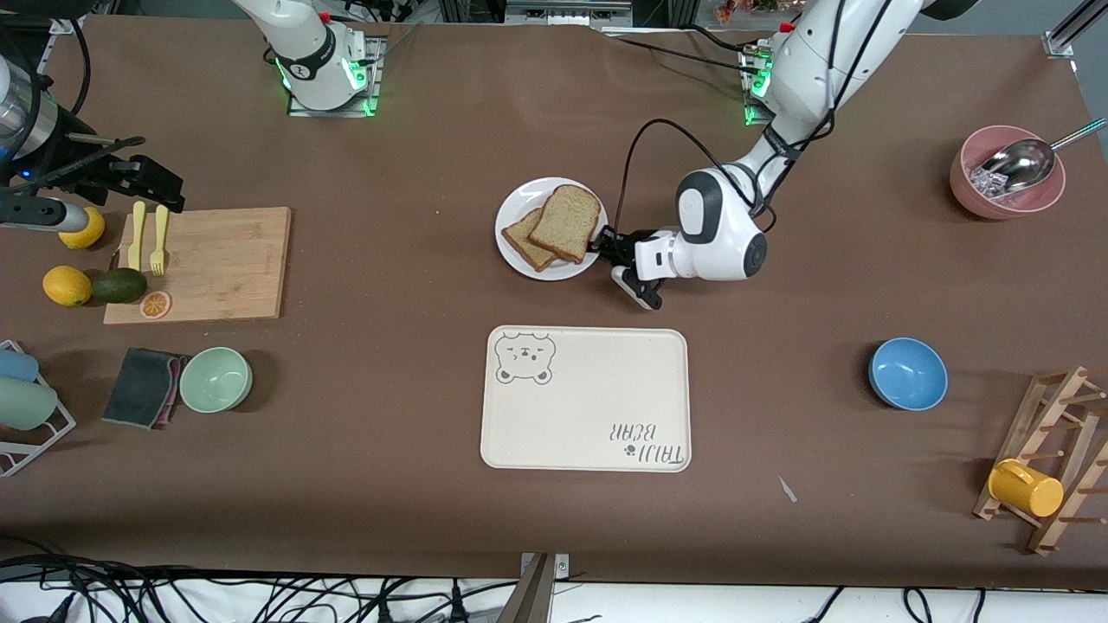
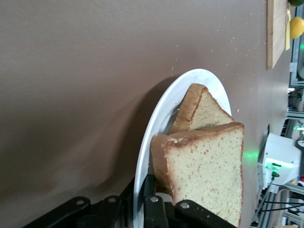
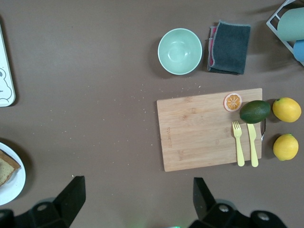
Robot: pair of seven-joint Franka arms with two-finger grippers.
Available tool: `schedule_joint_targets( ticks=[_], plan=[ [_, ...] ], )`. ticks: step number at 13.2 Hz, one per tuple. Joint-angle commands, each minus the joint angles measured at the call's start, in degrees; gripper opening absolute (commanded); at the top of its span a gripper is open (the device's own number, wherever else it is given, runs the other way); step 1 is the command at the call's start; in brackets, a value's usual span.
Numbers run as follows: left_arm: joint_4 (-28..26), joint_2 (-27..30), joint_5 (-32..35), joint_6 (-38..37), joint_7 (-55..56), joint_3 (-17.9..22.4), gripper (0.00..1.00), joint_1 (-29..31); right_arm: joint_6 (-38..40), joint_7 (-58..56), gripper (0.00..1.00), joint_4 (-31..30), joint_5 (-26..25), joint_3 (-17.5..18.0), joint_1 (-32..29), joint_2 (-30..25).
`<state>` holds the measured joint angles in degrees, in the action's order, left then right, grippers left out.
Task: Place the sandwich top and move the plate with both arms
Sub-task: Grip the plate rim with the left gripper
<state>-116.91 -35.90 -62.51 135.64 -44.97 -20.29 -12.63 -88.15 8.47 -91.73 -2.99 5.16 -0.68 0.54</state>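
Item: plate-move step, judged begun.

Tray (image 1: 589,415): bare, nearer the camera than the plate.

Plate (image 1: 515,247): mid-counter, carried the sandwich top (image 1: 567,221) leaning on a lower slice (image 1: 524,242).

My left claw (image 1: 604,247): clenched on the plate's rim.

My right claw (image 3: 137,202): released, waiting above the cutting board (image 1: 203,264).

Next: probably a second grip.

Pink bowl (image 1: 969,186): held a scoop (image 1: 1021,164).

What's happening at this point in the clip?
The left tool is shut on the rim of the plate, at the side toward the left arm's end of the table. The sandwich top already lies on a lower bread slice on the plate. The right tool hangs open above the cutting board's end of the table, waiting.
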Motion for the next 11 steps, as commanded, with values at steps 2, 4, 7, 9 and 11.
schedule_joint_targets(
  ticks=[2,4,7,9,11],
  plan=[
    [-0.16,0.39,-2.88,-3.44,-1.44,0.08,0.0,2.52,0.0,-0.56,1.0,-0.12,0.35,0.03,0.24,-0.54],
    [0.54,0.65,-3.67,-5.29,-1.35,0.08,0.0,3.49,0.35,-0.47,1.0,-0.12,0.35,1.08,0.24,-0.72],
    [2.29,0.74,-4.46,-8.19,-1.44,0.08,0.0,5.68,0.44,-0.38,1.0,-0.12,0.35,1.17,0.24,-0.72],
    [4.66,0.74,-4.37,-10.21,-1.18,0.08,0.0,7.7,0.17,-0.38,1.0,-0.03,0.26,1.17,0.24,-0.72],
    [8.08,0.65,-4.37,-12.67,-0.65,0.17,0.0,10.07,0.26,-0.64,1.0,0.15,0.26,1.08,0.24,-0.63]
  ],
)
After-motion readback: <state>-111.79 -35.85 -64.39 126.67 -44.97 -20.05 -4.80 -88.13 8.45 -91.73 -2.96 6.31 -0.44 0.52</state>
